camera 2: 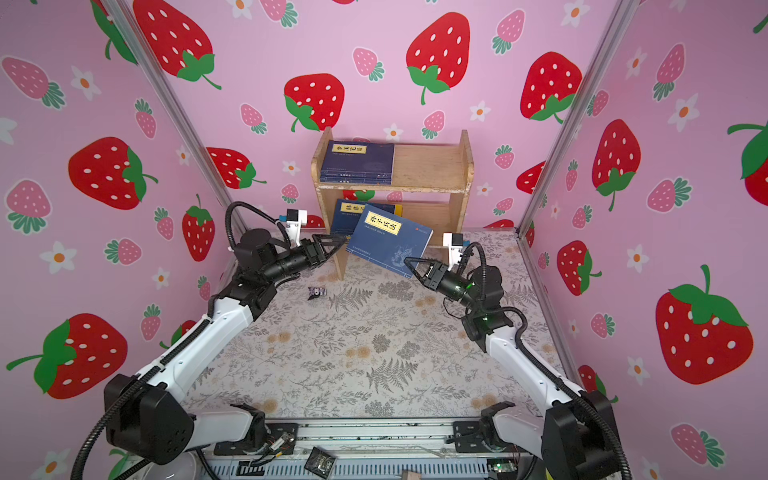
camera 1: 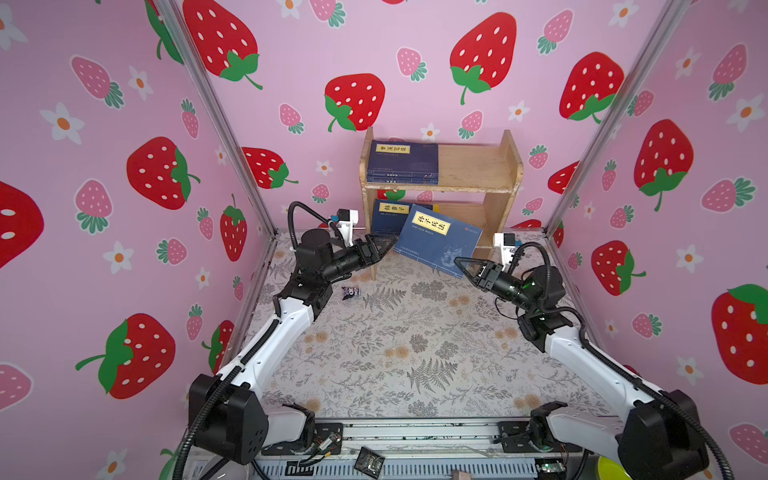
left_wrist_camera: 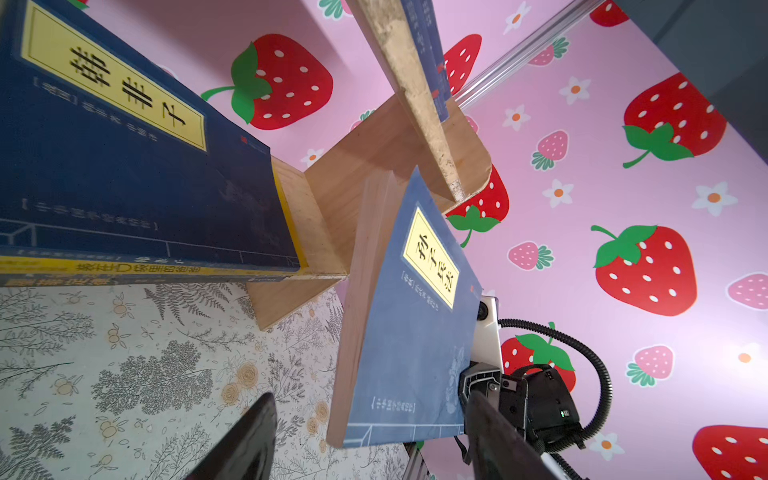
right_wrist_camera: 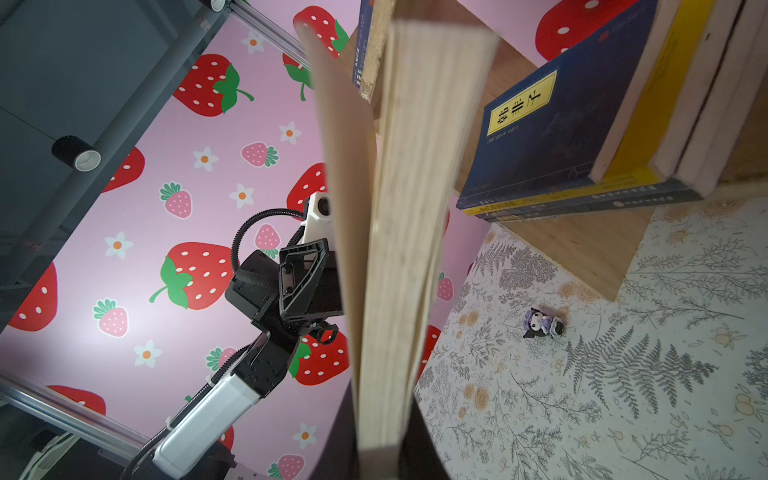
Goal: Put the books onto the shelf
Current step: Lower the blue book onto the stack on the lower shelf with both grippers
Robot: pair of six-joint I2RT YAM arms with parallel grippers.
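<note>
Progress: most of the task appears complete. In both top views the shelf [camera 1: 473,166] stands at the far centre of the table [camera 1: 395,353]. Its upper tier carries a stack of navy books [camera 1: 402,162] at the left end. Its lower tier carries a second stack [camera 1: 388,216], also at the left, navy cover uppermost with a yellow one beneath. One lighter blue book [camera 1: 440,241] is off the table, tilted, just in front of the lower tier. The right gripper [camera 1: 464,266] is clamped on its near right edge. The left gripper [camera 1: 384,246] sits at the book's left corner with jaws apart, gripping nothing. No other book lies on the table; only a small figurine [camera 1: 351,293] does. Outstanding, by this evidence: seat the held book on a tier and let go.
</note>
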